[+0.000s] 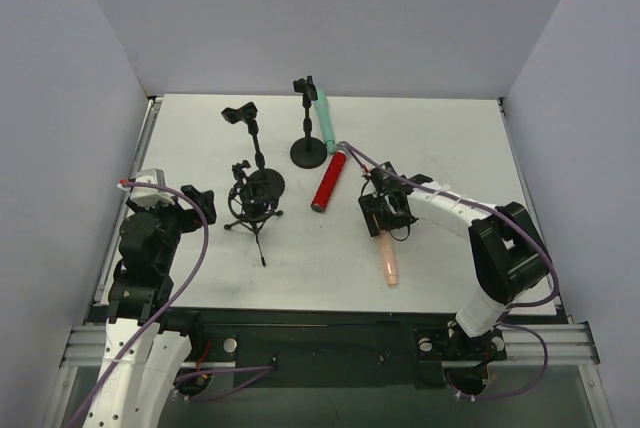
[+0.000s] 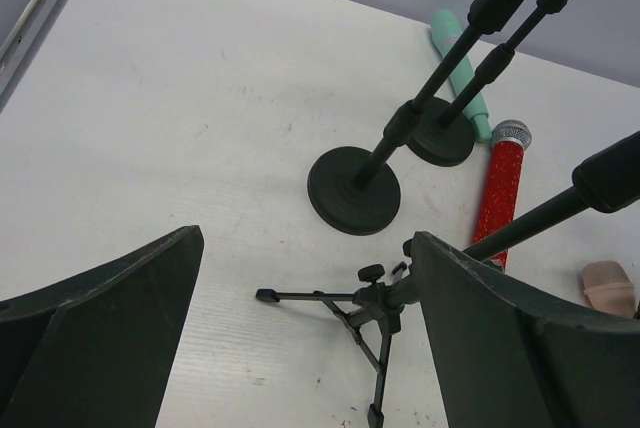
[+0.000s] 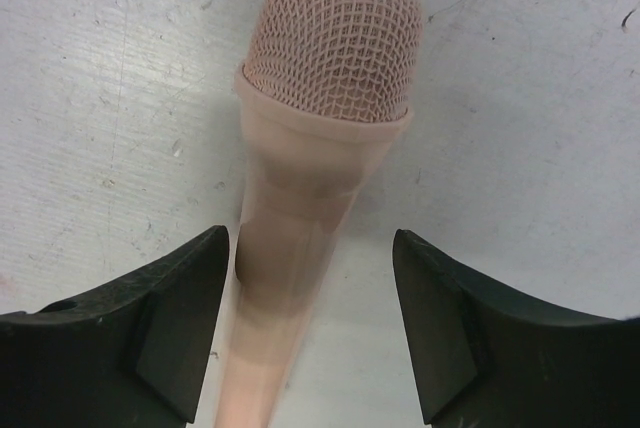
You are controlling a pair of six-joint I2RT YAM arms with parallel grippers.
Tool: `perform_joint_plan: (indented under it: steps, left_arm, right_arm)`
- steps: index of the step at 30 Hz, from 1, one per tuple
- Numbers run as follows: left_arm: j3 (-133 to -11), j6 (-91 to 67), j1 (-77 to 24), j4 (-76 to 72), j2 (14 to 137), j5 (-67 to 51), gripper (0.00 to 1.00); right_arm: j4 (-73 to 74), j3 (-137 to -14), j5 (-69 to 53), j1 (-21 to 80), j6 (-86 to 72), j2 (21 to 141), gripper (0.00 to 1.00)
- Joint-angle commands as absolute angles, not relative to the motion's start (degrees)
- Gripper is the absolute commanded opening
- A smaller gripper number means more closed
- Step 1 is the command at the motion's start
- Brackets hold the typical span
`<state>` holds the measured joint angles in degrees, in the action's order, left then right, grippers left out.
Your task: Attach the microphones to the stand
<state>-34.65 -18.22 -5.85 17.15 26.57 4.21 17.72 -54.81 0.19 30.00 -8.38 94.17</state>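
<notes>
Holders: three black stands are standing left of centre on the table [image 1: 450, 148]: a far round-base stand [image 1: 308, 152], a nearer round-base stand [image 1: 264, 186] and a tripod stand [image 1: 256, 223]. Each is carrying a clip at its top.

Microphones, all lying flat on the table:
- mint green microphone [image 1: 323, 120], one colour throughout, is lying just beside the far round base.
- red microphone [image 1: 328, 182], glittery with a silver mesh head, is pointing its head toward that base.
- peach-pink microphone [image 3: 325, 78], mesh and body one shade, is lying right of centre.

Right gripper [image 1: 384, 216] is hovering over the peach-pink neck, its fingers [image 3: 180, 328] spread apart with a gap showing on each side.

Left gripper [image 2: 308, 278] is hanging left of the stands, its fingers wide apart.

Surface: white, matte and lightly scuffed. Pale grey walls [image 1: 350, 18] are enclosing three sides.
</notes>
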Motion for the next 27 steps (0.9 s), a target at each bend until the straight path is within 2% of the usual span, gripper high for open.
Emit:
perform_joint_plan:
  steps: [1, 7, 12, 16, 20, 24, 27]
  left_arm:
    - [-35.8, -17.6, -5.5, 14.1, 26.3, 3.3, 0.97]
    - [-35.8, -17.7, -5.4, 14.1, 26.0, 3.3, 0.97]
    - [-35.9, -17.7, -5.4, 14.1, 26.0, 3.3, 0.97]
    - [-35.9, -17.6, -5.4, 14.2, 25.8, 3.2, 0.97]
    - [-36.1, -17.7, -5.4, 14.7, 25.6, 3.3, 0.97]
    - [-37.0, -17.7, -5.8, 15.7, 24.3, 4.7, 0.96]
    - [-40.0, -17.3, -6.2, 17.3, 23.7, 4.1, 0.95]
  right_arm:
    - [21.2, -58.0, 0.5, 30.0, -8.7, 96.5, 0.61]
    - [22.1, -59.2, -1.5, 29.9, -8.6, 98.5, 0.59]
    - [22.2, -59.5, -3.6, 29.1, -8.4, 98.8, 0.47]
    - [22.2, -59.2, -6.8, 27.2, -8.1, 98.4, 0.33]
    - [21.6, -58.9, -11.9, 24.8, -7.0, 96.5, 0.25]
    - [25.6, -61.4, -18.9, 22.2, -0.4, 94.1, 0.09]
    - [26.9, -62.2, -24.5, 19.0, 5.0, 91.0, 0.07]
